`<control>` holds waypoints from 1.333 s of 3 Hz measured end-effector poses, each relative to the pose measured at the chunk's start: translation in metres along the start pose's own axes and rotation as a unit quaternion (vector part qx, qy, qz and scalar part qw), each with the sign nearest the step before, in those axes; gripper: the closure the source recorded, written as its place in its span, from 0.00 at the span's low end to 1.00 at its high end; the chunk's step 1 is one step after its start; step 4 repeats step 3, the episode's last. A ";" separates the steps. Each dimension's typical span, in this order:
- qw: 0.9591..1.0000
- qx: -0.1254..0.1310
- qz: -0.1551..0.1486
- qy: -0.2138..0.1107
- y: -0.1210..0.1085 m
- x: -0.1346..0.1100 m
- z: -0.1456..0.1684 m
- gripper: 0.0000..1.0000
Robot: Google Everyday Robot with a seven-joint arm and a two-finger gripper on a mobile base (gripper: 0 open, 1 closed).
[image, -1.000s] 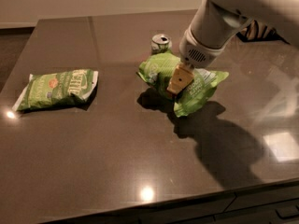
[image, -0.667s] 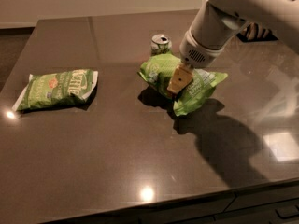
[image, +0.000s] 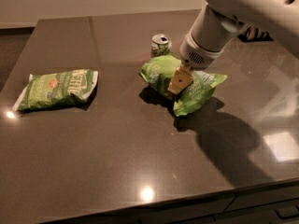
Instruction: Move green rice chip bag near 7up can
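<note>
The end effector [image: 180, 80] sits low over the middle of the lime bag [image: 198, 93], its tan tip at the crinkled foil, and it is opening. The bag's left end looks raised a little off the dark surface [image: 117, 148], with a shadow under it, while its right end trails down toward the surface. The bag is right of centre and just in front of the can [image: 160, 44], which stands upright, its silver top showing; the bag's upper left edge is just beside the can's base. The white arm [image: 212, 31] comes in from the upper right. Well apart, on the left, a darker green bag [image: 58, 88] lies flat.
</note>
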State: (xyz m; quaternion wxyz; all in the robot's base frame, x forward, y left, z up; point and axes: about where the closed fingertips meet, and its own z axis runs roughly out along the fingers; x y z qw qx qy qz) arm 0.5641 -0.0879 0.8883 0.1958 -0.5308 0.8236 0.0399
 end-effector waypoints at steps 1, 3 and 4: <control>1.000 0.000 -0.001 0.000 0.001 0.000 0.000 0.14; 1.000 0.001 -0.002 0.000 0.002 -0.001 -0.001 0.00; 1.000 0.001 -0.002 0.000 0.002 -0.001 -0.001 0.00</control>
